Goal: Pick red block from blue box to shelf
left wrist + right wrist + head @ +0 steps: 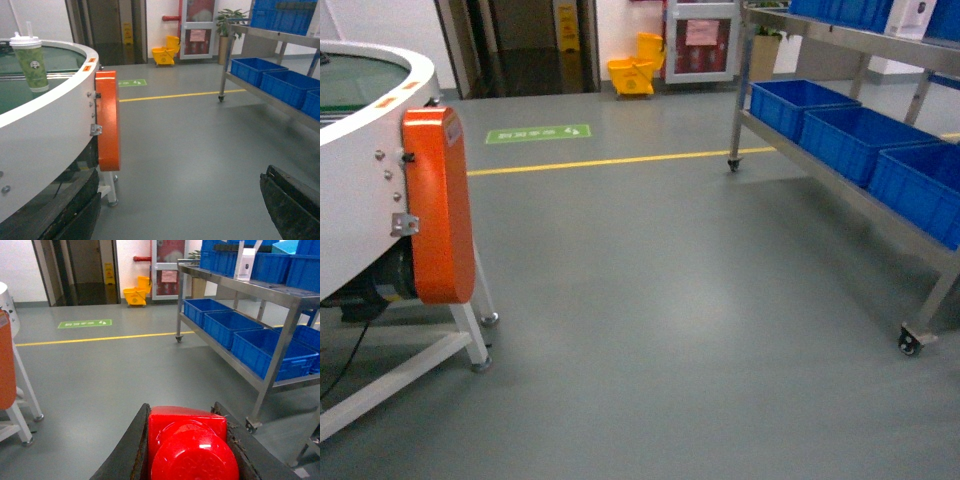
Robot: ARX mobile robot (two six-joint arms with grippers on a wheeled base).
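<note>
The grey floor fills most of the head view, crossed far away by a yellow line with a green floor sign behind it. On the left stands a big round white table with an orange panel fixed on its side and white legs under it. On the right stands the shelf, a steel rack on small wheels, and its lower tier carries blue crates in a row. A yellow mop bucket is near the back wall.

The head view shows no arm and no gripper. The left wrist view shows the top of the round table, where a green paper cup with a lid and a straw stands upright near the rim. In this view the left gripper appears only as two dark fingers at the bottom corners, far apart from each other, with bare floor between them.

Only the right wrist view shows the red block. It sits between the two dark fingers of the right gripper, which press on its two sides, and its round stud faces the camera. The same view shows a white carton standing on the upper tier of the shelf among the blue crates, and a turquoise corner at the top right that may be the blue box, but I cannot tell for sure.
</note>
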